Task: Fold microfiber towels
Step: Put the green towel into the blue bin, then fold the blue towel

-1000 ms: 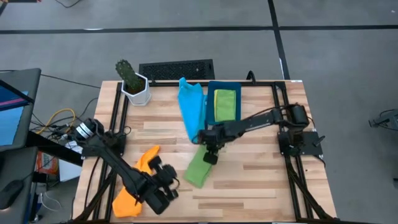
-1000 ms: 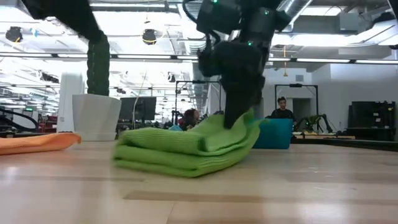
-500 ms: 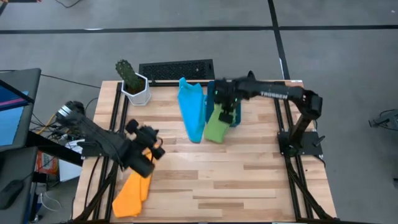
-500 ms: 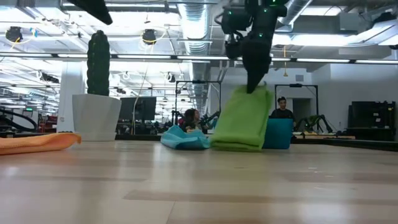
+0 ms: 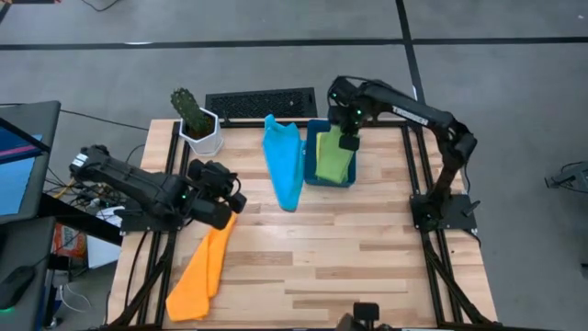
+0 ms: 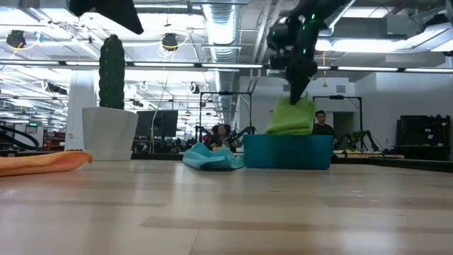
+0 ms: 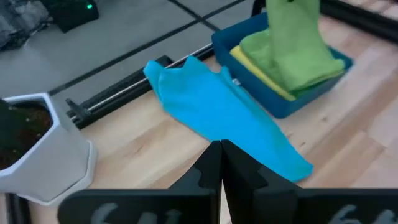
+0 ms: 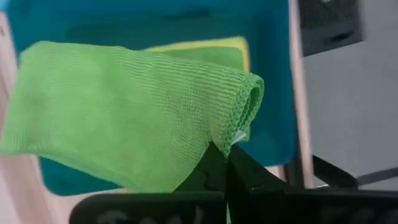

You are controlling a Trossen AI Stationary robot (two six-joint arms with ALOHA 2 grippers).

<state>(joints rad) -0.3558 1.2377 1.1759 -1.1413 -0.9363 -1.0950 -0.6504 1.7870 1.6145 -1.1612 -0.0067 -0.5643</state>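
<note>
The right gripper is positioned above the far side of the blue bin, at the far edge of the bench. Its jaws are clenched on the folded edge of the green towel. In the right wrist view the two fingers meet on the rolled fold of the green towel, with the cloth spreading away from the jaws over the bin. In the low view the green towel hangs directly below the gripper and its lower part sits inside the bin, rising above the rim.

A yellow towel lies in the bin under the green towel; only its edge shows.

The light blue towel lies unfolded on the bench, just beside the bin on the left-arm side, well apart from both grippers.

The left gripper hangs over the left part of the bench, at the far end of the orange towel. Its jaws are closed and empty; in the left wrist view the fingers press together with nothing between them. The orange towel lies stretched toward the near bench edge.

A white pot with a cactus stands at the far left corner of the bench.
</note>
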